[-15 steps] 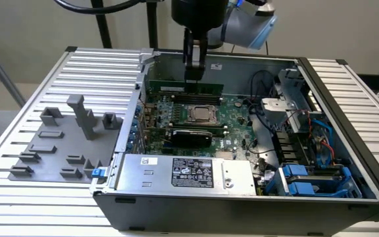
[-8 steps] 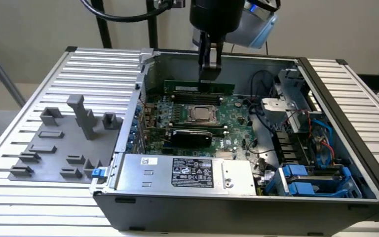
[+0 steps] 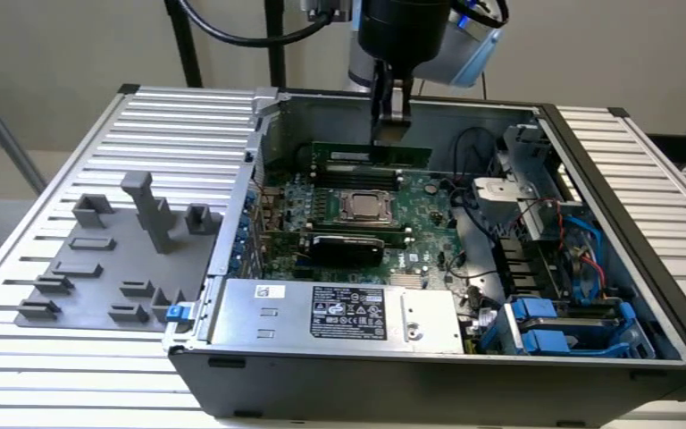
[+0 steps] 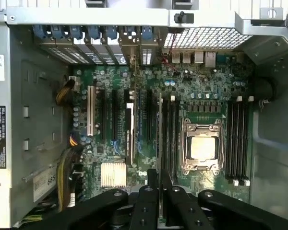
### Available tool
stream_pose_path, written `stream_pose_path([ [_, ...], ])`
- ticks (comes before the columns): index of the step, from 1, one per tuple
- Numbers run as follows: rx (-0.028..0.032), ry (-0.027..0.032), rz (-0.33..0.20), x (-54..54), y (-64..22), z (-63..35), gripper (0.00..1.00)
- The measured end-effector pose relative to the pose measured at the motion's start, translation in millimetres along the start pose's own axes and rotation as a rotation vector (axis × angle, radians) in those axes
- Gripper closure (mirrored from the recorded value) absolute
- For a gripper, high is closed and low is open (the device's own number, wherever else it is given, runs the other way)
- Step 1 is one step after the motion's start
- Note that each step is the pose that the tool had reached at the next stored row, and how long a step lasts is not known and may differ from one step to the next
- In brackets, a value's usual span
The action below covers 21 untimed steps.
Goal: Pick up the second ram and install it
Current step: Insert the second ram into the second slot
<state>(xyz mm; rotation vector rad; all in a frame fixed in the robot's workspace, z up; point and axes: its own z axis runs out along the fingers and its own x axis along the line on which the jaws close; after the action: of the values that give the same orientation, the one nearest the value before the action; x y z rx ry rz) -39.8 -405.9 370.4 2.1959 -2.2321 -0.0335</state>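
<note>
Here, the gripper [image 3: 389,132] is pinching the second ram [image 3: 355,154] by its upper edge, with its fingers pressed together on it. In the exterior view the stick is standing on edge at twelve o'clock from the processor socket [image 3: 363,206]; whether it is seated cannot be told. Doing this step well is calling for an upright stick, parallel to its slot, and even downward pressure. The arm is hanging vertically into the case [image 3: 439,384], wrist pointing straight down.
</note>
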Motion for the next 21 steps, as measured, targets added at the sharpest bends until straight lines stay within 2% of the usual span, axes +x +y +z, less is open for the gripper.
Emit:
stream_pose_path([
  [5,0.0000,0.0000,0.000,-18.5,-0.6,9.2,1.00],
  [11,-0.0001,0.0001,0.001,-30.8,-0.8,20.1,1.00],
  [15,0.0002,-0.0002,0.004,-34.8,-1.2,27.1,1.00],
  [21,0.0001,0.0000,0.004,-34.8,-1.1,27.2,1.00],
])
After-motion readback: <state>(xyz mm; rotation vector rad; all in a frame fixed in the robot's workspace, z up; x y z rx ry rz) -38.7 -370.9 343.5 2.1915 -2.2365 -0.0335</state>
